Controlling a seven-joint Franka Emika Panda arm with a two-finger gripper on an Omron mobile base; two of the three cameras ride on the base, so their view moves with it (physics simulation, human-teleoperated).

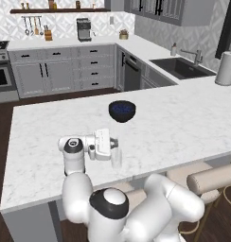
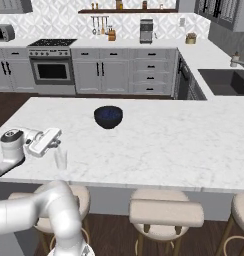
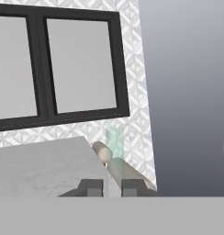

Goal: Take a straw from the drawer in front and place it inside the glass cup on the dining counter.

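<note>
White-and-grey veined marble tops the dining counter, the table that carries the things here. On it, near its front edge, stands the glass cup, upright and clear, so faint against the stone that only its outline reads. In the right base view the same glass cup stands close to the left end of the table, just above the stools.

The gripper lies level over the table, pointing to the robot's right, its tip right above the rim of the cup. The jaws are closed; in the hand view the two dark fingertips stand close together with a pale sliver between them that looks like the straw, though it is too thin to be sure of. In the two base views the straw cannot be made out, so whether it is inside the cup I cannot tell.

Farther back on the table, near its middle and well apart from the cup, sits a dark blue-black bowl. A white paper towel roll stands at the right end of the far worktop, beside the sink. An oven is set in the grey cabinets along the back wall.
</note>
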